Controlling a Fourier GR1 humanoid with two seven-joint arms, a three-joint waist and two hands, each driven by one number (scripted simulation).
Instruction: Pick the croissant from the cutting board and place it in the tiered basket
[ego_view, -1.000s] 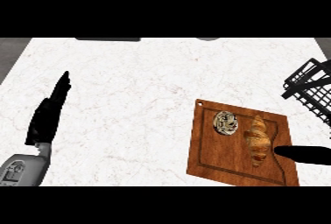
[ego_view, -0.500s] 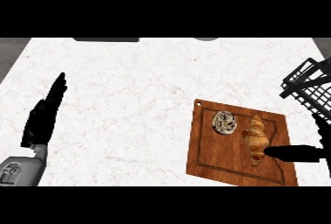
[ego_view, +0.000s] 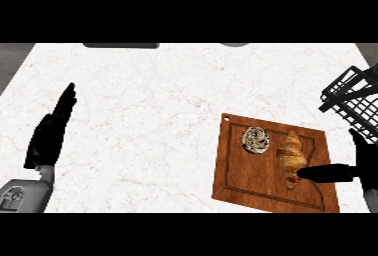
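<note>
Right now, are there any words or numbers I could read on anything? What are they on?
None can be read.
Grey left forearm: small dark marks, too blurred to read.
Round speckled thing on the brown wooden cutting board: a pattern only, no letters.

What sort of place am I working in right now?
Most likely a kitchen counter: a white marbled worktop, a wooden cutting board carrying a croissant and a round pastry-like item, and a black wire basket at the right edge.
</note>
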